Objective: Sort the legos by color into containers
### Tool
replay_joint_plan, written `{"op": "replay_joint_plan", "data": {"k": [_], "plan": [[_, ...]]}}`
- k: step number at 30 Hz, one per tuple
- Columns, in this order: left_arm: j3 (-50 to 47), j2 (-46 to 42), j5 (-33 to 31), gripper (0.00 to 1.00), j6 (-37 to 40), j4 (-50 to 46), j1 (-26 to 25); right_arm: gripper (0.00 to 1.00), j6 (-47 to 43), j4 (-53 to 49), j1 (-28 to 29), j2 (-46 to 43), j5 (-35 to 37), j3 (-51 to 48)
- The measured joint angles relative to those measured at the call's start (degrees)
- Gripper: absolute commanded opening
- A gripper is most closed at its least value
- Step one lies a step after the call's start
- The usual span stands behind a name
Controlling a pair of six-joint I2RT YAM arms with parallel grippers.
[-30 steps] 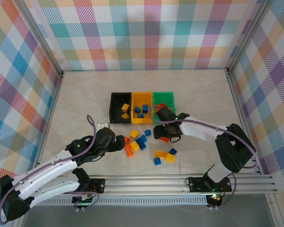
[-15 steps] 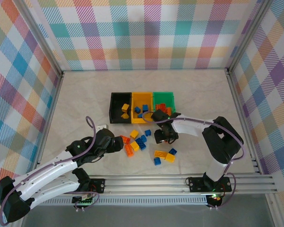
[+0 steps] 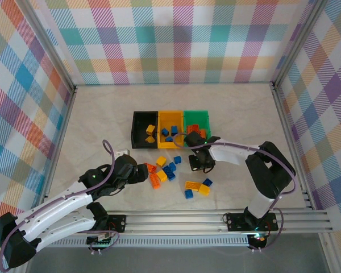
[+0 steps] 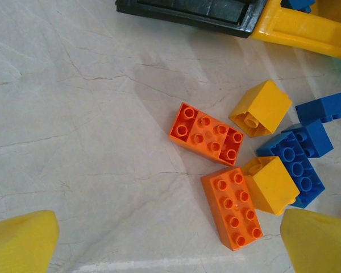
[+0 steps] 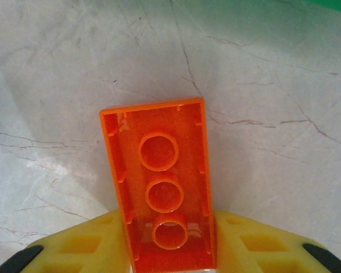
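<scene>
My right gripper [image 5: 169,236] is shut on an orange lego [image 5: 159,153], held underside up just over the marble top, in front of the green bin [image 3: 197,118]. From above, that gripper [image 3: 200,163] sits right of the loose pile. My left gripper [image 4: 170,244] is open, its yellow fingertips [image 4: 23,244] wide apart near two orange legos [image 4: 233,207], with yellow [image 4: 260,108] and blue legos [image 4: 298,165] beside them. The containers stand in a row: black [image 3: 134,129], yellow-orange [image 3: 171,118], then green. The left gripper [image 3: 141,173] lies left of the pile.
A second small group of legos [image 3: 196,187] lies nearer the front rail, orange, yellow and blue. The bins hold several bricks. Metal frame rails [image 3: 216,219] run along the front and sides, with checked walls around. Bare marble lies left of and behind the bins.
My right gripper has closed on the orange lego and barely moved sideways. The left arm has stayed put with its jaws open.
</scene>
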Motion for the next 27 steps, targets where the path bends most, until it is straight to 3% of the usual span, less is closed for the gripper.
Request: {"op": "replay_joint_plan", "data": {"k": [15,20,25,27], "plan": [[0.1,0.0,0.2,1.00,0.0,0.0,0.0,0.36,0.4,1.5,-0.8,-13.7,0.0,-1.6],[0.3,0.0,0.2,1.00,0.0,-0.1,0.0,0.37,0.4,2.2,-4.5,-9.7,-0.7,6.6],[0.9,-0.1,0.2,1.00,0.0,-0.2,0.0,0.38,0.3,3.6,-7.7,0.6,-1.6,16.3],[1.2,-0.1,0.2,1.00,0.0,-0.2,0.0,0.45,0.3,3.7,-8.7,4.1,-1.7,18.9]]}}
